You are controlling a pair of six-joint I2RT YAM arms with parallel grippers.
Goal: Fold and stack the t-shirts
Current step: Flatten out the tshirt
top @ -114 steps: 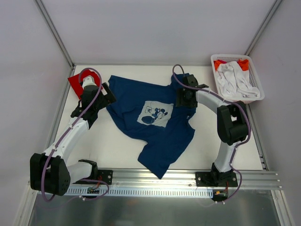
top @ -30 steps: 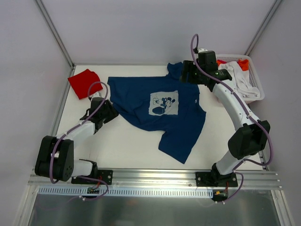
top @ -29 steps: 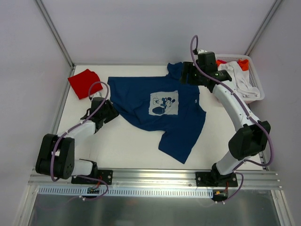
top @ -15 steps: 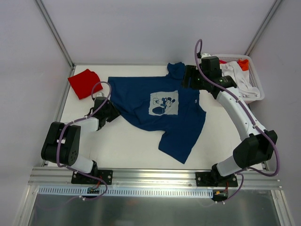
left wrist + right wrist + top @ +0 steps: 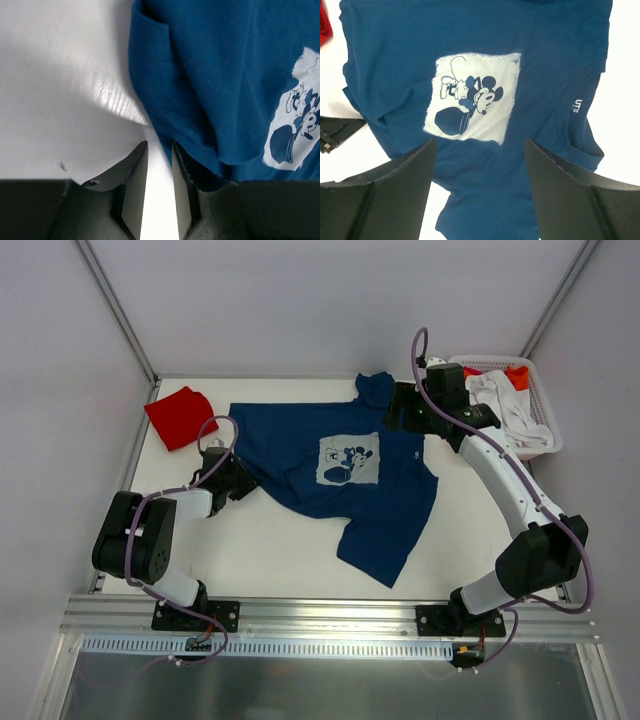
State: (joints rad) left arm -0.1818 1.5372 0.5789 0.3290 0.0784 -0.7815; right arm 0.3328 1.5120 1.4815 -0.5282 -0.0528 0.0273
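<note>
Beside navy t-shirt (image 5: pixel 400 490) hem, L gripper (image 5: pixel 159 145) jaws barely apart, empty; R gripper (image 5: pixel 480 142) jaws wide apart above it. Risk: L shoves hem, bunching cloth.

My top view looks down from above the near edge over the whole white table (image 5: pixel 280 540). Left wrist: close, low, toward the left edge. Right wrist: higher, by the far edge. All share the pale square cartoon print (image 5: pixel 472 97) on the navy blue cloth t-shirt (image 5: pixel 290 440).
</note>
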